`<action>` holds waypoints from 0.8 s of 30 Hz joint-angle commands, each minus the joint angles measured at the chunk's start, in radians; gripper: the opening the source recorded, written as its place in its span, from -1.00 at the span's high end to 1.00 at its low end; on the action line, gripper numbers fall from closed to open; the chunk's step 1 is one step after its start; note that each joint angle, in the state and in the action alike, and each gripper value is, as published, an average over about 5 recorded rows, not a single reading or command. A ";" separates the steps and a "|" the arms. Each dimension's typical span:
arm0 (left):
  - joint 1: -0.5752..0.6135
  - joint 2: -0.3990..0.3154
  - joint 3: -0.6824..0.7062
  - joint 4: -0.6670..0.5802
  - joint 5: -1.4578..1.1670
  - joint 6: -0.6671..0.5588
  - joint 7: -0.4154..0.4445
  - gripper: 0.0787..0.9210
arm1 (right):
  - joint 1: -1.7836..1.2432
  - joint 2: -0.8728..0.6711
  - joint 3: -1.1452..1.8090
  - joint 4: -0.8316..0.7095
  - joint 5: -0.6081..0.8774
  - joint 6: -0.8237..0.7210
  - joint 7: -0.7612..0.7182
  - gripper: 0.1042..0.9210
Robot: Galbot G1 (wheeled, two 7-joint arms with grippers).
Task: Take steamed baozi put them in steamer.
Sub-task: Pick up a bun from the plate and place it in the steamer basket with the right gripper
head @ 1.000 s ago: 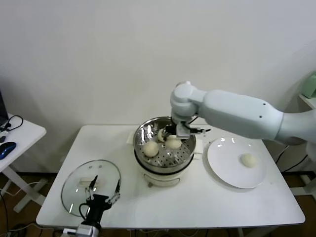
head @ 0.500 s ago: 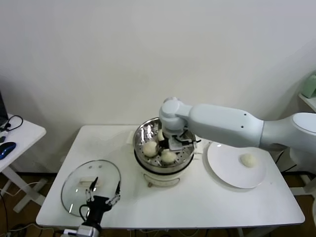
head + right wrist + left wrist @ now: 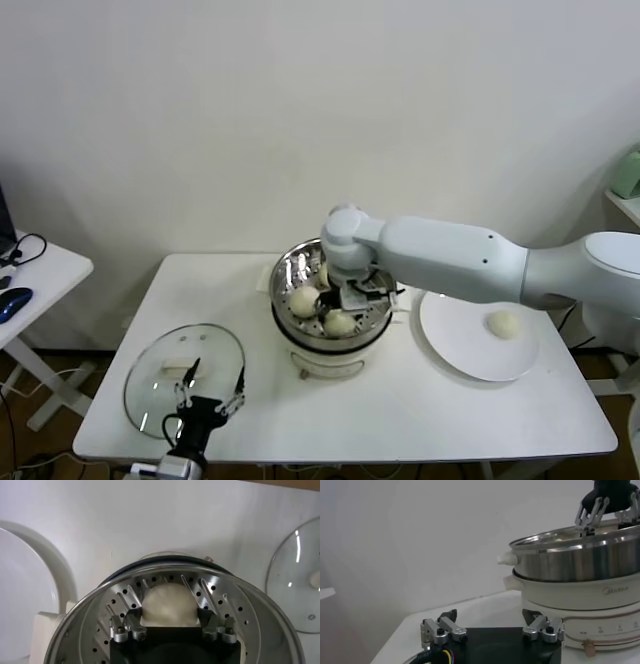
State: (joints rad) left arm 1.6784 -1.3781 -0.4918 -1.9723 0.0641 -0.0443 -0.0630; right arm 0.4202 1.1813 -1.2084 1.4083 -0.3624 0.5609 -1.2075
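Steel steamer [image 3: 290,275] holds baozi [image 3: 169,604] between right end effector [image 3: 170,625] fingers.

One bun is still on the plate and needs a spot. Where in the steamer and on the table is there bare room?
The steamer is crowded: three baozi and the right pincer fill its floor. Bare table lies in front of it, between the glass lid and the plate.

I count four baozi [image 3: 304,301]: three in the one steamer [image 3: 290,268], one on the one plate [image 3: 455,340]; one lid [image 3: 150,385].
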 commanded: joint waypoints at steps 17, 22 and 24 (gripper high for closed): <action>0.001 -0.007 -0.001 0.004 0.000 -0.003 0.000 -0.77 | 0.031 -0.053 0.059 0.012 0.026 0.028 -0.002 -0.76; 0.000 -0.003 -0.007 0.004 -0.006 -0.004 0.001 -0.77 | 0.071 -0.100 0.093 0.002 0.050 0.003 -0.012 -0.76; -0.002 -0.002 -0.011 0.005 -0.011 -0.005 0.002 -0.77 | 0.095 -0.127 0.102 -0.024 0.084 -0.050 -0.023 -0.76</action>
State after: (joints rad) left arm 1.6783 -1.3825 -0.4998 -1.9681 0.0589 -0.0484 -0.0622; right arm 0.4617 1.1174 -1.1473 1.4111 -0.3254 0.5731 -1.2161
